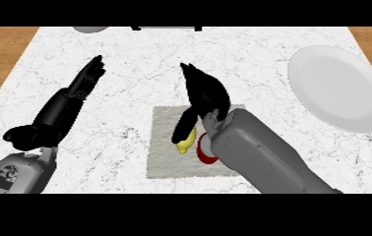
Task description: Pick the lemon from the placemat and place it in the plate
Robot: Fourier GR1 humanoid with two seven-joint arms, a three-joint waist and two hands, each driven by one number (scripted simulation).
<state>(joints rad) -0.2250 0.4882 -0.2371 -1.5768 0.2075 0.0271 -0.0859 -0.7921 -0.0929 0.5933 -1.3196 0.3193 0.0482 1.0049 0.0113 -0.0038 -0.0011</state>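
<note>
A small yellow lemon is seen on the grey square placemat, mostly hidden under the right hand, whose thumb curls against it. At three o'clock lies a white round plate on the marble bench. The left hand is held straight-fingered at nine o'clock.

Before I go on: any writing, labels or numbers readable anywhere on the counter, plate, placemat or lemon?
None. No readable text shows on the lemon, the placemat, the plate or the marble counter.
The dark shape at the counter's far edge carries no legible marking.
</note>
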